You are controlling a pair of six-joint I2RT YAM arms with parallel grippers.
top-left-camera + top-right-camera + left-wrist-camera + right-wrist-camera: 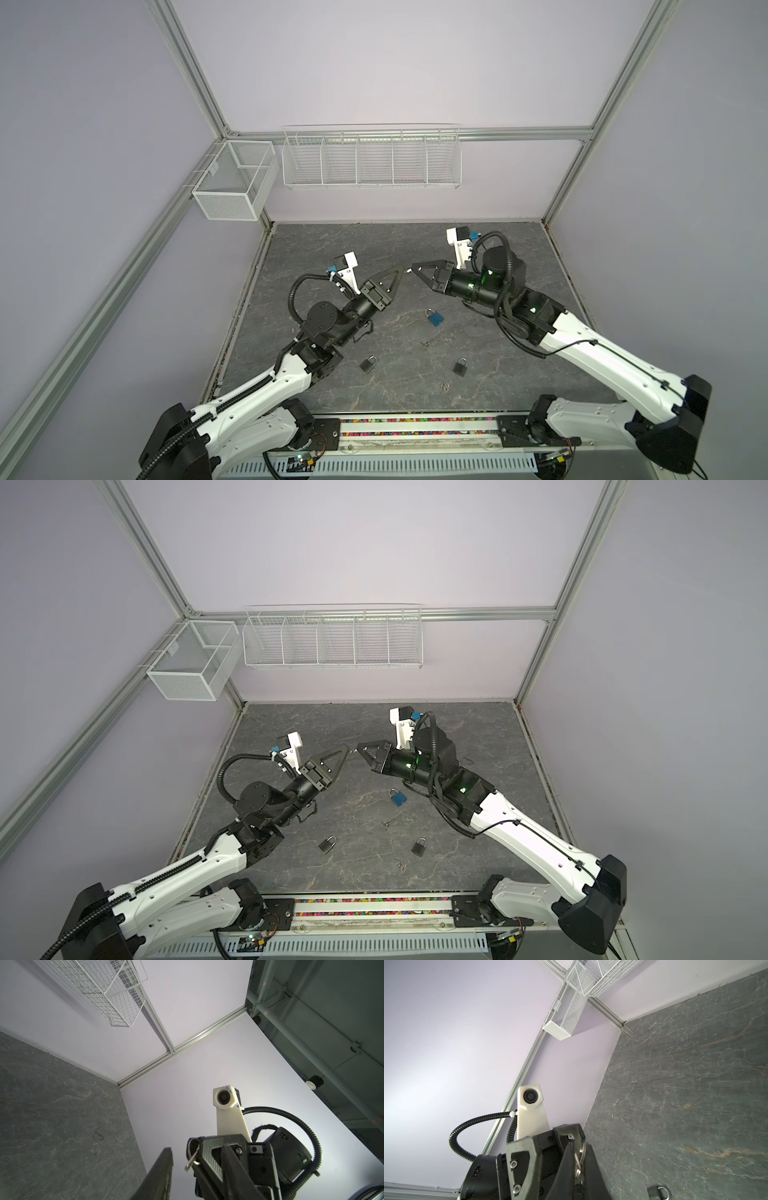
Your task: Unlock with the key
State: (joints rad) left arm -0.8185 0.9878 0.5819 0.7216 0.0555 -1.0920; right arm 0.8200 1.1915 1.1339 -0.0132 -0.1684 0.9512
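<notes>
My right gripper (413, 266) is held up over the middle of the table, shut on a small silver key on a ring (579, 1157). The key (192, 1162) hangs from its tips. My left gripper (401, 269) faces it tip to tip. Its jaws are open and stand either side of the key without touching it; one finger (164, 1167) is clearly apart from it. A blue padlock (434, 318) lies on the grey table below the right arm, with no gripper on it.
Two dark padlocks (368, 364) (461, 366) lie nearer the front of the table, one of them (658, 1192) also in the right wrist view. Loose keys (424, 343) (444, 383) lie between them. White wire baskets (372, 158) (235, 178) hang on the back wall.
</notes>
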